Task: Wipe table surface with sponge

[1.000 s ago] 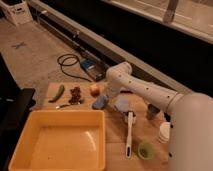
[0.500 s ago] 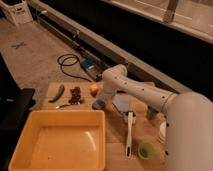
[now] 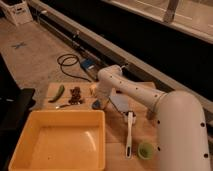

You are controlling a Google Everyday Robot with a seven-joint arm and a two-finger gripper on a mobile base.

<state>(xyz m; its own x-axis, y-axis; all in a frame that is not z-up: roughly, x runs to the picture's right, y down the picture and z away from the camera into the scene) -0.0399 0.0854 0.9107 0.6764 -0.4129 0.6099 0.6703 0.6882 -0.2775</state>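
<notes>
The sponge [image 3: 96, 104], a small blue-grey block, lies on the light wooden table surface [image 3: 114, 125] just beyond the yellow tub's far right corner. My gripper [image 3: 100, 98] hangs straight down from the white arm's wrist and sits right over the sponge, at or just above its top. The gripper's body hides part of the sponge.
A big yellow tub [image 3: 60, 140] fills the near left of the table. A flat grey-blue sheet [image 3: 120, 103] lies right of the sponge, with a white brush [image 3: 129, 133] and a green cup [image 3: 146, 149] nearer. A green vegetable [image 3: 59, 92], a dark cluster [image 3: 76, 95] and a pale fruit [image 3: 92, 89] lie at the back left.
The arm has swung left and lowered, bringing the gripper down onto the spot where the sponge lies. The sponge and the other items have not moved.
</notes>
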